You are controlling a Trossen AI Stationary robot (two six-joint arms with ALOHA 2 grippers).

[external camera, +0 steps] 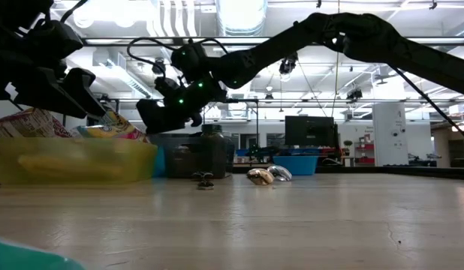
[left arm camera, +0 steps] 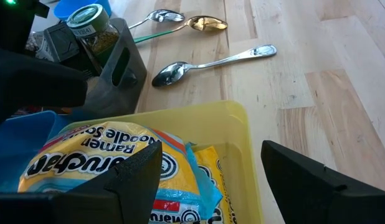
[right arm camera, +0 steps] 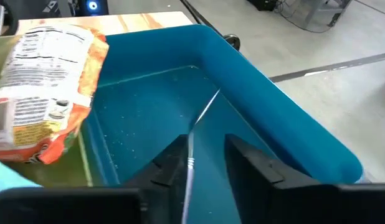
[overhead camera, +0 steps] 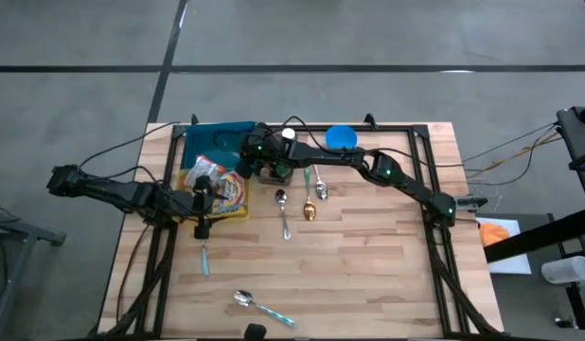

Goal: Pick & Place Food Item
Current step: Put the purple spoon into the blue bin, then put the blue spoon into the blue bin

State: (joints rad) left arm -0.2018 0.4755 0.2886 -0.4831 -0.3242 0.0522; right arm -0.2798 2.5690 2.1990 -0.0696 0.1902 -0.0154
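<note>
On the left, the left pincer (overhead camera: 200,204) is hovering spread wide and empty over the yellow bin (left arm camera: 237,118), where the ramen packet (left arm camera: 99,158) is lying on top of other packets. The packet is probably light, crinkly and slippery, its noodle block brittle, so gripping across its flat middle seems safest. Just behind the yellow bin, the right pincer (right arm camera: 204,163) is reaching into the blue bin (right arm camera: 267,99), fingers slightly parted around a thin silvery handle.
</note>
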